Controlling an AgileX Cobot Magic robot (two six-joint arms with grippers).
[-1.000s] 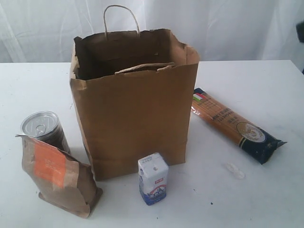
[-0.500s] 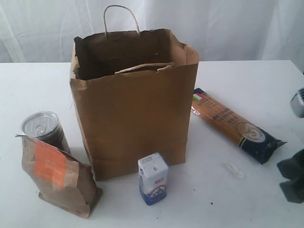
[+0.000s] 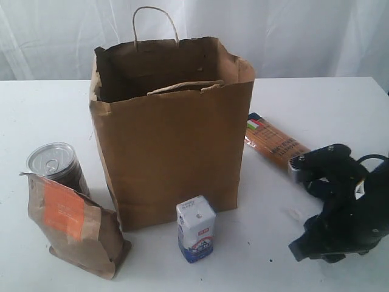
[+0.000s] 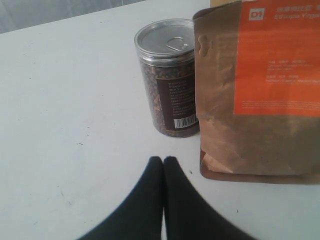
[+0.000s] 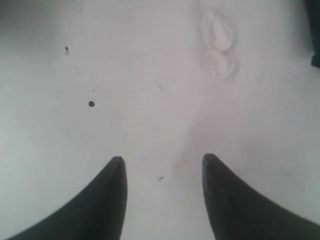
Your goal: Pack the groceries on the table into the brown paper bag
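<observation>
Groceries are sitting on the white desk [image 3: 55,103]. At the left, a silver-topped can [image 3: 51,159] is standing just behind a small kraft pouch [image 3: 73,225]. The left gripper [image 4: 163,160] is pointing at them, closed tight and holding nothing. The brown paper bag [image 3: 170,146] is standing open in the middle, with a small white-blue carton [image 3: 196,229] in front. The long spaghetti packet [image 3: 271,140] is lying to the right. The right gripper [image 5: 162,160] is hanging open and empty over the desk.
</observation>
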